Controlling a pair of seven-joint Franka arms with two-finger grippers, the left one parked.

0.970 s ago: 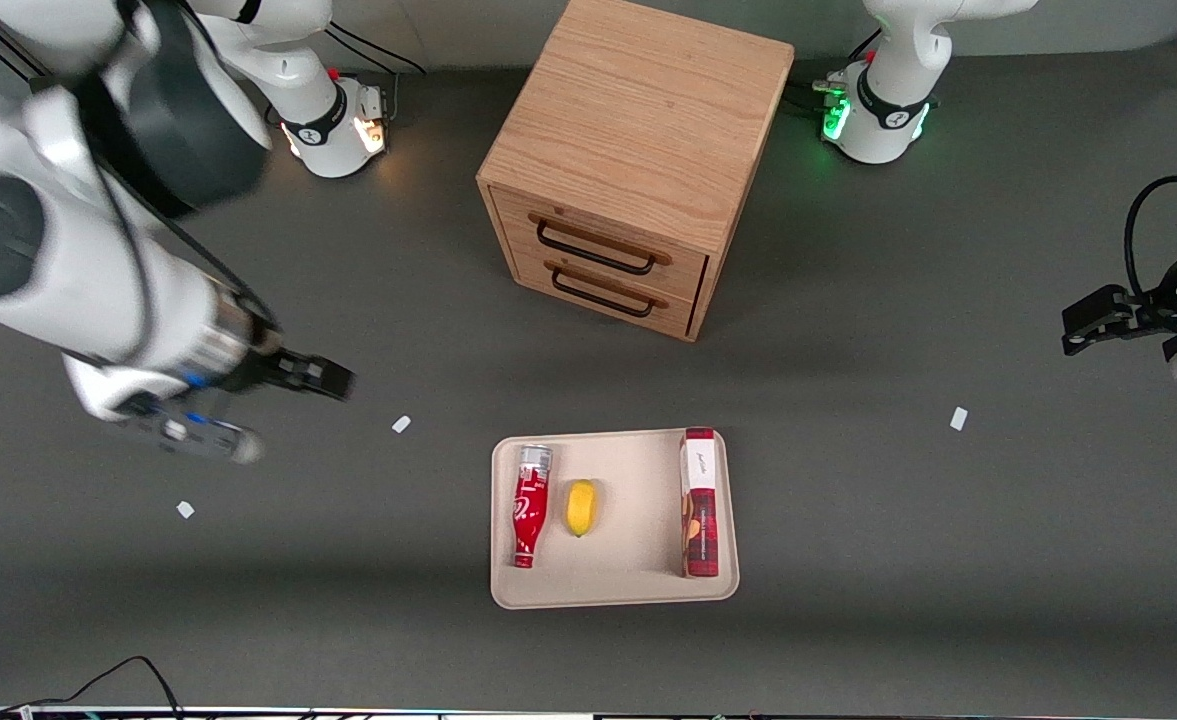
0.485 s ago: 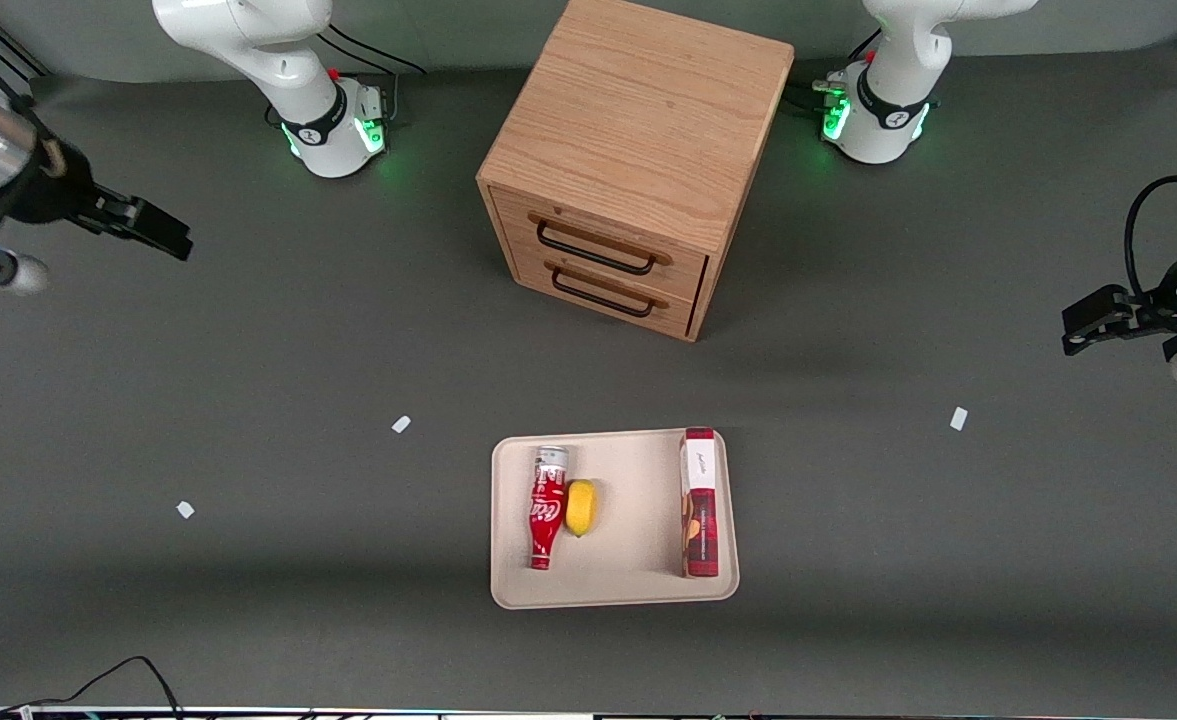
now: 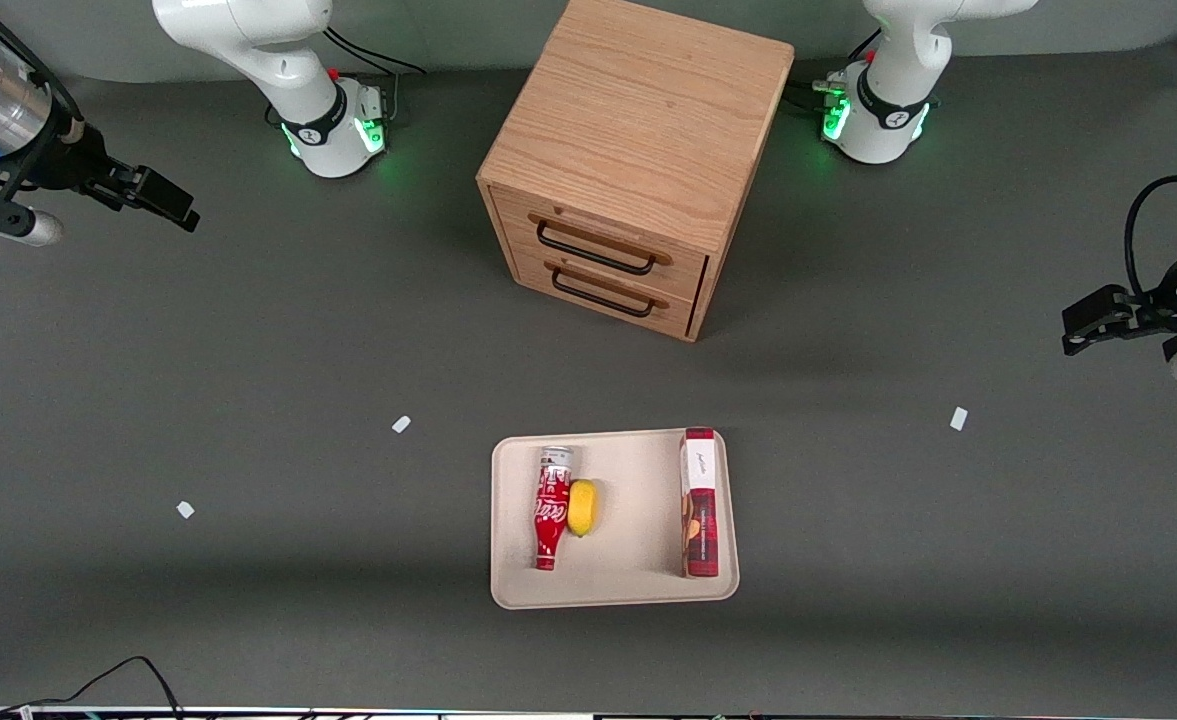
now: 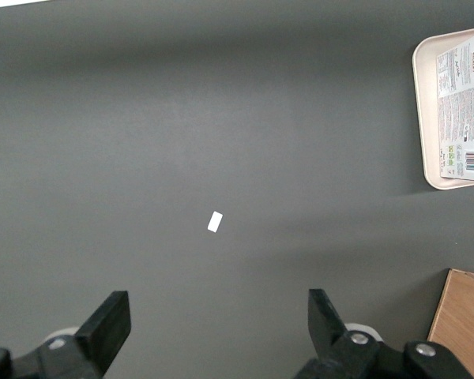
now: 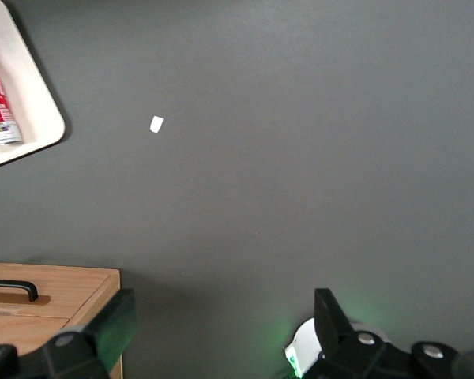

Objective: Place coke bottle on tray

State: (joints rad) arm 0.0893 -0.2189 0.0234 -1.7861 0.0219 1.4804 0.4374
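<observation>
So, my count: one coke bottle [image 3: 551, 508], one tray [image 3: 614, 590], one lemon [image 3: 582, 506], one red box [image 3: 699, 503], one wooden cabinet [image 3: 636, 160] with two drawers.
Bottle place: I see it lying flat on the tray, touching the lemon.
Bottle direction: its long axis runs toward the front camera, red cap nearest it, silver base toward the cabinet.
Gripper [image 3: 170, 202]: at my working arm's end of the table, well apart from the tray, jaws wide, holding nothing.

Likely robot lab: bench-mounted arms [image 3: 278, 60], grey mat [image 3: 248, 350].
</observation>
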